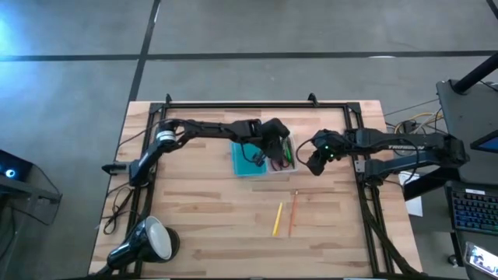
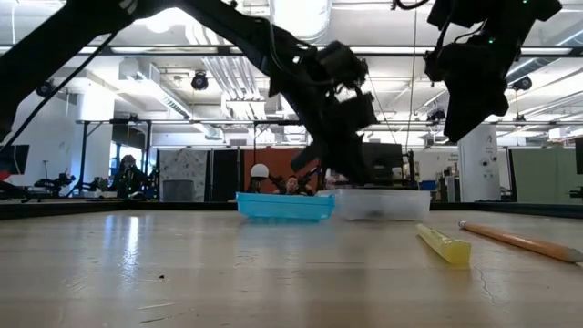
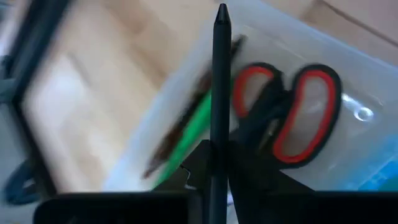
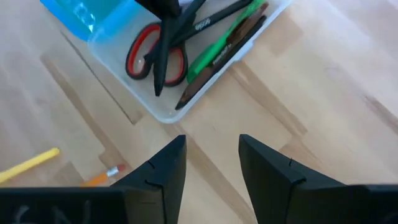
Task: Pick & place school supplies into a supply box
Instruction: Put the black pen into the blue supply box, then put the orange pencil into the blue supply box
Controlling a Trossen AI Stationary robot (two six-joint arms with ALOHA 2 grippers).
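Observation:
The supply box stands mid-table, its clear tray beside its turquoise lid. In the tray lie red-handled scissors, a green pen, a brown pencil and a black pen. My left gripper hangs over the tray, shut on a dark pen. To the right of the tray, above bare wood, my right gripper is open and holds nothing. A yellow pen and an orange pencil lie flat on the table nearer the front edge. My left gripper pinches the dark pen's shaft between its two fingers. The fingers slant down from the table's left, and the pen runs along them, reaching well past their ends. Its free end points down into the tray over the scissors; whether it touches them I cannot tell.
A black-and-white round lamp lies at the table's near left corner. A black frame runs along the far edge and down both sides. Bare wood lies between the box and the two loose supplies.

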